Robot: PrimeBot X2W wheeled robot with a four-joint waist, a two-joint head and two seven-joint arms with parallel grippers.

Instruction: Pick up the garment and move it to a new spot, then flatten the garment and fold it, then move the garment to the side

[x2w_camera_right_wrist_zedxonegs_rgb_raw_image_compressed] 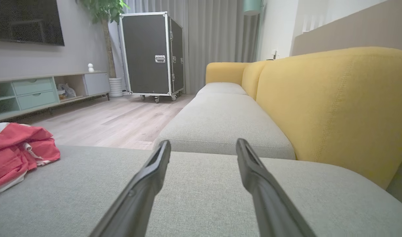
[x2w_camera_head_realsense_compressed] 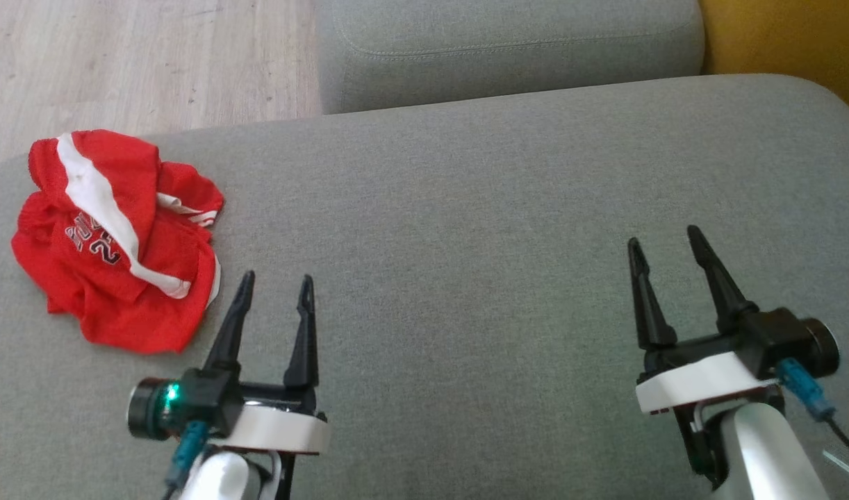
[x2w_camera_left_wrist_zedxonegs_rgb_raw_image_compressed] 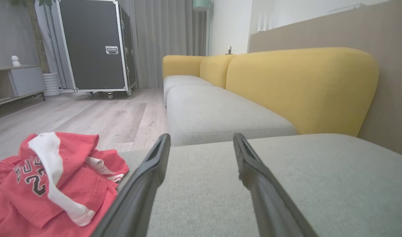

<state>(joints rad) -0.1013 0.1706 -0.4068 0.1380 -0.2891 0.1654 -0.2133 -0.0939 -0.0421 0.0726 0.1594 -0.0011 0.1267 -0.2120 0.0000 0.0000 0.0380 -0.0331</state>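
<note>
Nearest, at lower left: left tool, fingers spread wide, gripping nothing, poised just beside the right-hand edge of the garment; at lower right: right tool, spread just as wide and equally empty, well apart from the cloth, over bare grey cushion. Next out: garment itself, red with a white stripe and dark lettering, crumpled in a heap near the cushion's left end, close to the rounded edge above the wooden floor; not yet lifted, so probably the very first step in hand, the pick-up. To do it well: swing the left tool leftward and down onto a raised fold near the white stripe; come in from above rather than sideways, to avoid shoving the heap over the edge; pinch several layers of cloth, not the upholstery; lift fully clear before carrying toward the open middle, leaving room on all sides for flattening; bring the right tool in for a second hold against sagging. Farther off: a second grey cushion; beyond, the yellow backrest and a black wheeled case.
</note>
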